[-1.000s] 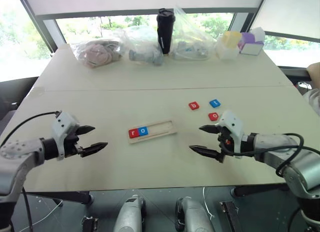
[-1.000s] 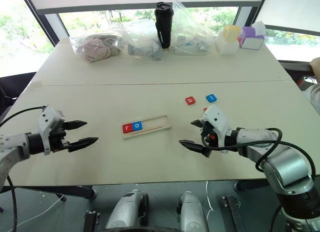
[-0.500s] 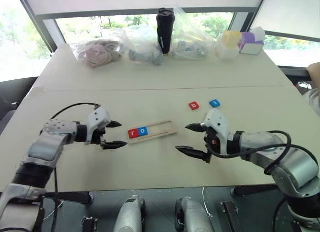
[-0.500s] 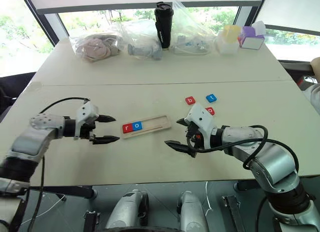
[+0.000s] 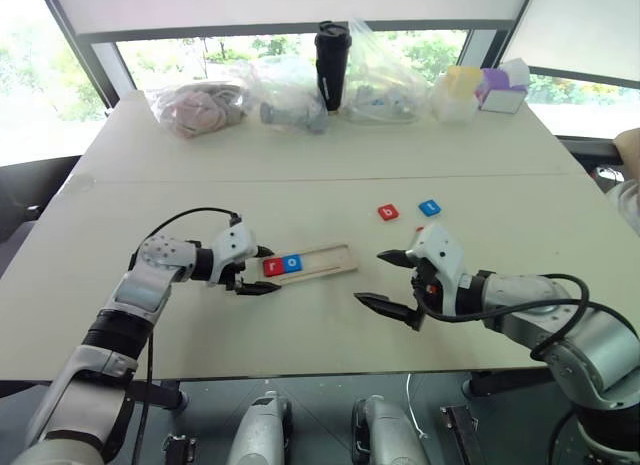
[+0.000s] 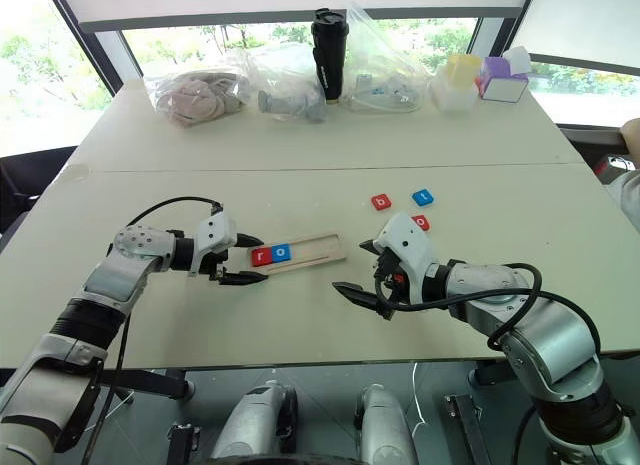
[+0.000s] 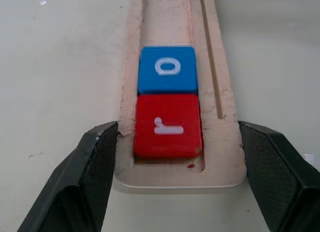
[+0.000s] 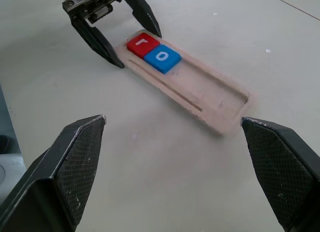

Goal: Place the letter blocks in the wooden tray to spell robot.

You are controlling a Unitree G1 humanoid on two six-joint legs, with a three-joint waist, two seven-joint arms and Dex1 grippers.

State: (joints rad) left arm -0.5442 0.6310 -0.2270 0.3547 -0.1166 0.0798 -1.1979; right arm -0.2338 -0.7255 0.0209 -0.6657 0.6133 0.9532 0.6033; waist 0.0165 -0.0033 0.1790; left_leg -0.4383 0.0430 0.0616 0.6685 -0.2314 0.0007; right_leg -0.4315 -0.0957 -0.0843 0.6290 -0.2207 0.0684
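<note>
Your left gripper (image 7: 172, 142) straddles the pale wooden tray's (image 7: 227, 122) end holding red "r" tile (image 7: 167, 124) and blue "o" tile (image 7: 167, 68), fingers touching its rim; right gripper (image 5: 392, 280) hangs released.

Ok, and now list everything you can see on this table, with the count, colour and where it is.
table: one, pale, under everything
wooden tray: one, pale wood, table's middle
tiles in tray: two, red r and blue o, touching, at the tray's left end
loose tiles: three, red b, blue t, another red, right of the tray
tumbler: one, black, far edge
clear bags: three, far edge
boxes: yellow-white, purple, far right corner
left gripper: black fingers closed against both sides of the tray's r end
right gripper: open, right of the tray
</note>
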